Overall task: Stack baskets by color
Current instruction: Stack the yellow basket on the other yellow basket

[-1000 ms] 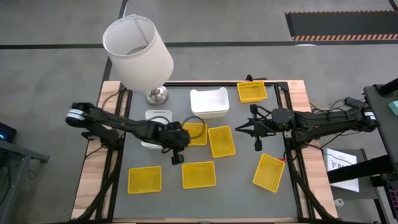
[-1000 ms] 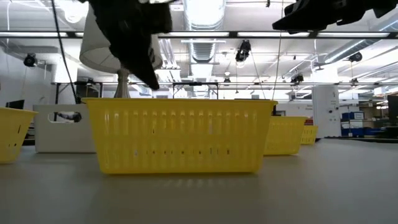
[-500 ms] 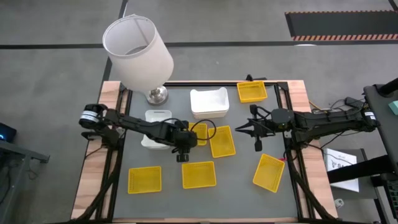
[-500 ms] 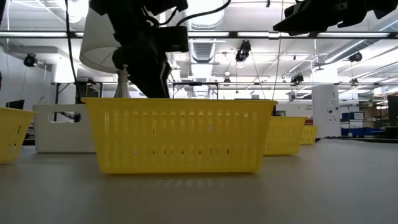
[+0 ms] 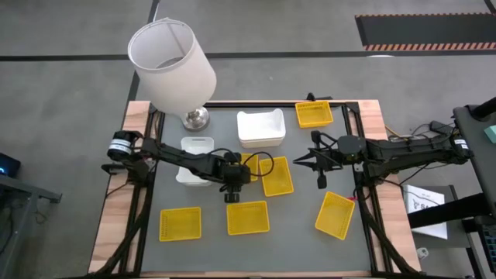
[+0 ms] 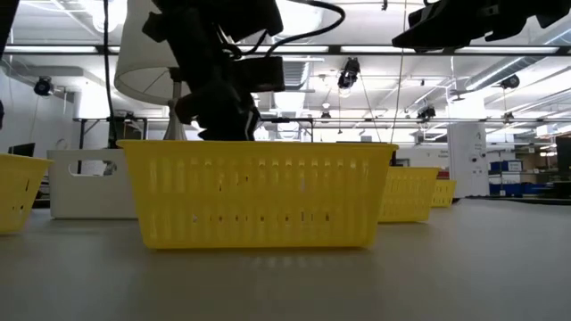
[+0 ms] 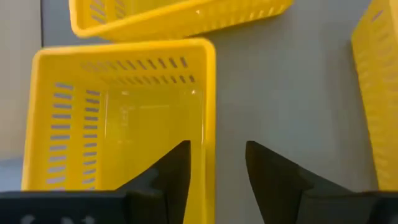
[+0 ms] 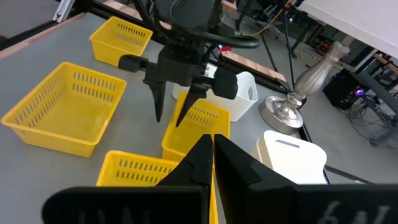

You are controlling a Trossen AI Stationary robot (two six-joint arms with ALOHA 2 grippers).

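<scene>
Several yellow baskets and two white baskets (image 5: 260, 128) (image 5: 195, 159) rest on their bases on the grey table. My left gripper (image 7: 217, 146) is open and points steeply down at the left end of the middle yellow basket (image 5: 250, 163) (image 7: 118, 124). One finger stands inside that basket's near long wall (image 7: 209, 112) and one outside it, as the left wrist view shows (image 8: 169, 117). My right gripper (image 8: 208, 146) is shut, holds nothing and hangs above the table's right side (image 5: 306, 160).
A yellow basket (image 5: 277, 176) lies just right of the middle one. Others lie near the front edge (image 5: 247, 218) (image 5: 180, 223) (image 5: 335, 215) and at the far right (image 5: 314, 114). A white lamp (image 5: 170, 58) on a chrome base (image 5: 195, 118) stands at the far left.
My left gripper has gone toward the table's right edge and down, rolling a little, onto the near wall of the middle yellow basket. It has opened on the way. No basket has moved.
</scene>
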